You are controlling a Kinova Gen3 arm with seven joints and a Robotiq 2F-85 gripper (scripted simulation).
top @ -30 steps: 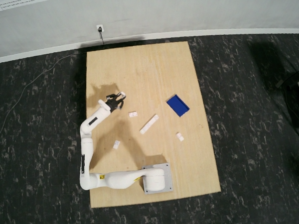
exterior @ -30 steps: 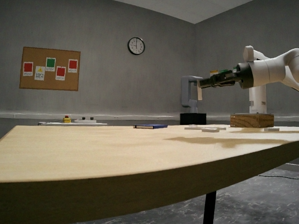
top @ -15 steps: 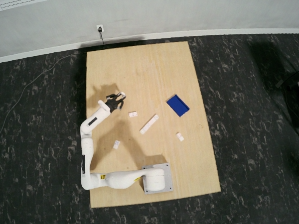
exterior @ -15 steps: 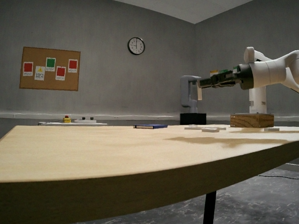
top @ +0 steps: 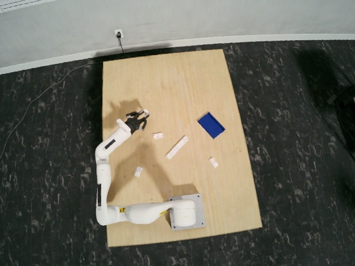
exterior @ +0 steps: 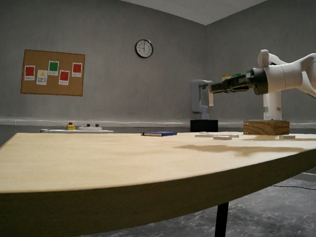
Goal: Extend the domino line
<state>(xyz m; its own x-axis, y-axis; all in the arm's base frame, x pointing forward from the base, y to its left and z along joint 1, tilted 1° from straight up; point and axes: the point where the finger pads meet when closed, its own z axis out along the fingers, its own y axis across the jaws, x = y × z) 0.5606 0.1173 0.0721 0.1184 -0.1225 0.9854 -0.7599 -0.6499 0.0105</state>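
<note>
My gripper (top: 145,116) (exterior: 212,90) is shut on a white domino (top: 146,112) (exterior: 210,100). It holds the domino upright, high above the left part of the wooden table (top: 177,83) (exterior: 105,158), with the fingers lying level. The line of dominoes (top: 177,147) (exterior: 204,135) lies flat and slanted near the table's middle, well to the right of the gripper. A loose domino (top: 158,135) (exterior: 222,137) lies face up between the gripper and the line. Another (top: 138,171) (exterior: 287,137) lies face up nearer the arm. A third (top: 213,162) lies to the right of the line; I cannot tell which face is up.
A flat blue tray (top: 210,125) (exterior: 158,134) lies on the right part of the table. The robot's base plate (top: 199,213) stands at the front edge, on a wooden block (exterior: 266,127) in the side view. My arm reaches along the table's left side.
</note>
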